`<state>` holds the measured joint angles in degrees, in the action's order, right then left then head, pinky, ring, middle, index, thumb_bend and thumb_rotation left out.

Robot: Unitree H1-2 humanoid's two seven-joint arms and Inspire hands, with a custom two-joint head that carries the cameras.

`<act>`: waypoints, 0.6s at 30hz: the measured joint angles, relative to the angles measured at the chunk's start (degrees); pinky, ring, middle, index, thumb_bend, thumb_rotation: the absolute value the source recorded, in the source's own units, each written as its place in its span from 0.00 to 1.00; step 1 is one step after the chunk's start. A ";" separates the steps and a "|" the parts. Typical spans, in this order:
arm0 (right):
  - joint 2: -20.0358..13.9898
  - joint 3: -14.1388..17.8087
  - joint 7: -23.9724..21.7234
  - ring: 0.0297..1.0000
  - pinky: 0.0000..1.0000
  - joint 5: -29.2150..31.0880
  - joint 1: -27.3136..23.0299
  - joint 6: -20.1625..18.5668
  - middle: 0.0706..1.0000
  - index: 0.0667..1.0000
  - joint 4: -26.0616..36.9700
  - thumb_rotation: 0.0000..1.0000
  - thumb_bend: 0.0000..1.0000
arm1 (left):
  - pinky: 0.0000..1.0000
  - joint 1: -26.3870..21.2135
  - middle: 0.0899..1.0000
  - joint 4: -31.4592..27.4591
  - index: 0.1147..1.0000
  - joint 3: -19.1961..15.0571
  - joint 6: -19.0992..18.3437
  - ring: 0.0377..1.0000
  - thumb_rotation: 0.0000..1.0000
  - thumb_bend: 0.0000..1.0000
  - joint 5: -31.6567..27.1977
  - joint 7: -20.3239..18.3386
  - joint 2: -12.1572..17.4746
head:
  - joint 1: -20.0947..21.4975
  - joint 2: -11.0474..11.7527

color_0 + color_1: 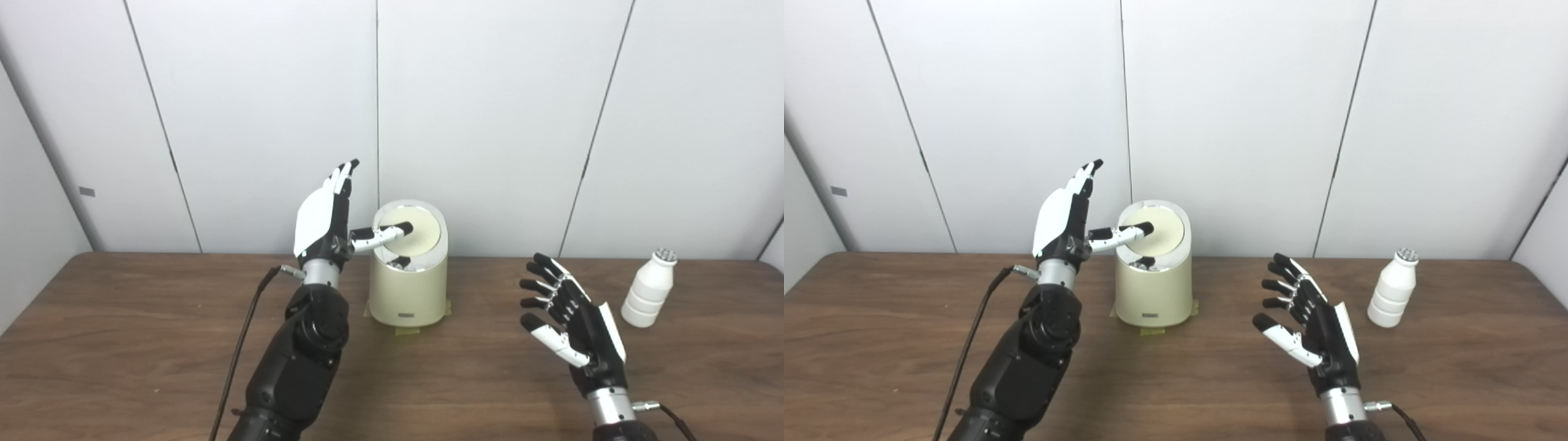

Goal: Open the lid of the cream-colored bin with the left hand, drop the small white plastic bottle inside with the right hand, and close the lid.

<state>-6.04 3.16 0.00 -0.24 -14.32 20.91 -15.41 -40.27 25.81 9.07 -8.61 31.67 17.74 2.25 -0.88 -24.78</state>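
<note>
Lid-opening is looking to be the step in hand: the cream-colored bin [407, 288] is standing upright toward the back of the wooden table [122, 343], on what looks like tape at its base, probably so it is not sliding when pushed. Its round lid [411, 231] is still shut, lying flush in the rim, with a dark reflection of the thumb at its front edge. The left hand [324, 223] is hanging just beside the bin's left side, palm upright, fingers [343, 177] pointing up and close together, gripping nothing, while its thumb [383, 234] is reaching sideways over the rim and lying across the lid; whether it is pressing or only touching I cannot tell. The right hand [1311, 321] is waiting above the table between bin and bottle, fingers apart and empty, palm turned toward the bin. The small white plastic bottle [1391, 288] is standing upright well off to the right, apart from that hand, untouched; judging by this, the pickup is yet to come.
</note>
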 measured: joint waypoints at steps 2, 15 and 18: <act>0.00 0.00 0.00 0.75 0.62 -0.02 0.07 -0.01 0.83 0.84 0.12 0.53 0.76 | 0.87 -0.07 1.00 0.49 0.99 0.27 -0.23 1.00 0.31 0.89 0.07 0.26 0.01 | -0.09 0.00; 0.04 0.04 -0.01 0.75 0.63 0.07 0.11 -0.01 0.84 0.84 0.20 0.52 0.78 | 0.88 -0.66 1.00 1.70 1.00 3.41 -2.88 1.00 0.25 0.92 2.07 0.15 0.87 | 0.44 -0.35; 0.08 0.05 -0.01 0.76 0.64 0.31 0.14 -0.02 0.84 0.84 0.28 0.53 0.78 | 0.88 -0.78 1.00 2.03 1.00 4.03 -3.76 1.00 0.23 0.91 2.16 0.05 0.93 | 0.35 -0.44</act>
<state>-5.95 3.21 -0.01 0.07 -14.18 20.88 -15.13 -41.05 27.84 13.10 -12.37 33.84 17.79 3.18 -0.53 -25.22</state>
